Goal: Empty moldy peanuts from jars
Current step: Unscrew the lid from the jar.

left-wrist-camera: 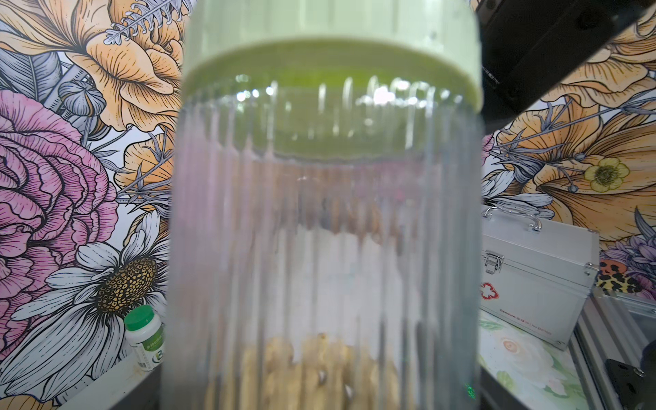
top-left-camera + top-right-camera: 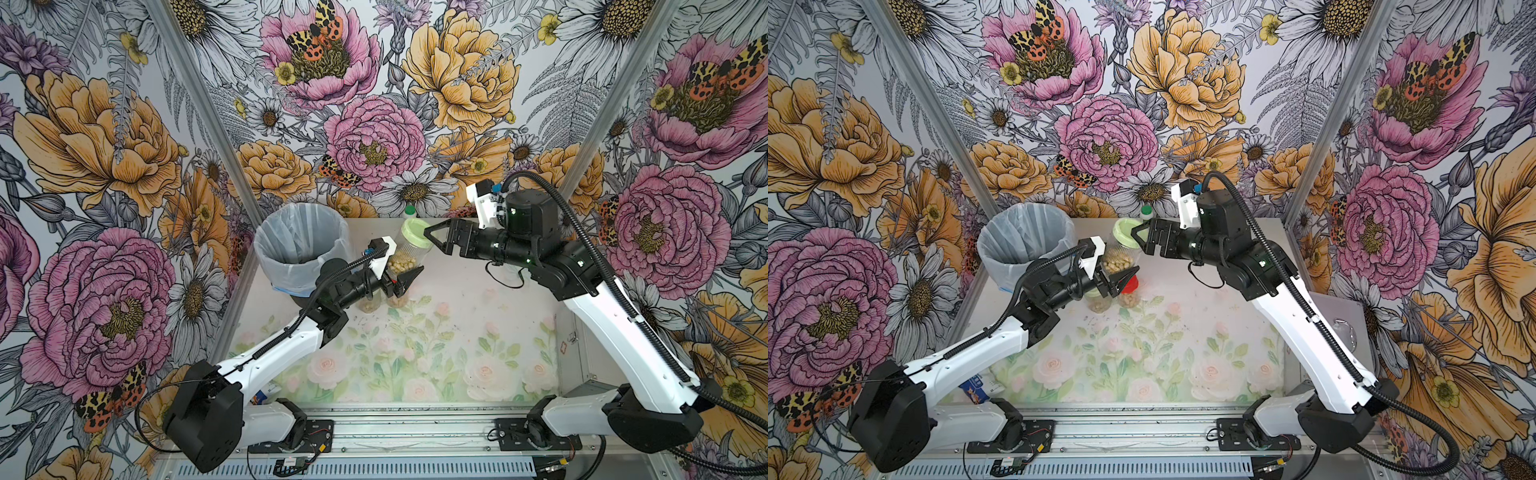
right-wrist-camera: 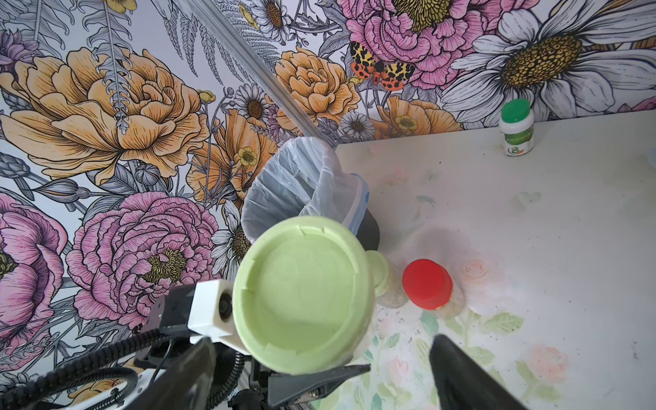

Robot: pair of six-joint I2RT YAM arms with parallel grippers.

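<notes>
Within your left gripper (image 2: pixel 403 277), clamped low on its ribbed wall, the jar (image 2: pixel 411 249) stands lid-up, moldy peanuts (image 1: pixel 309 369) at its base. Your right gripper (image 3: pixel 321 349) is spread apart beside the lid (image 3: pixel 301 294). Judged light, rigid, slick, breakable: grasp lid rim.

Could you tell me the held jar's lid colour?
Pale green lid; best in right wrist view.

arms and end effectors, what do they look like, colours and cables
left arm and right arm: white links, black joints, ribbed black cable hose alongside. left end effector and right end effector: black triangular fingers, white camera mount behind.
</notes>
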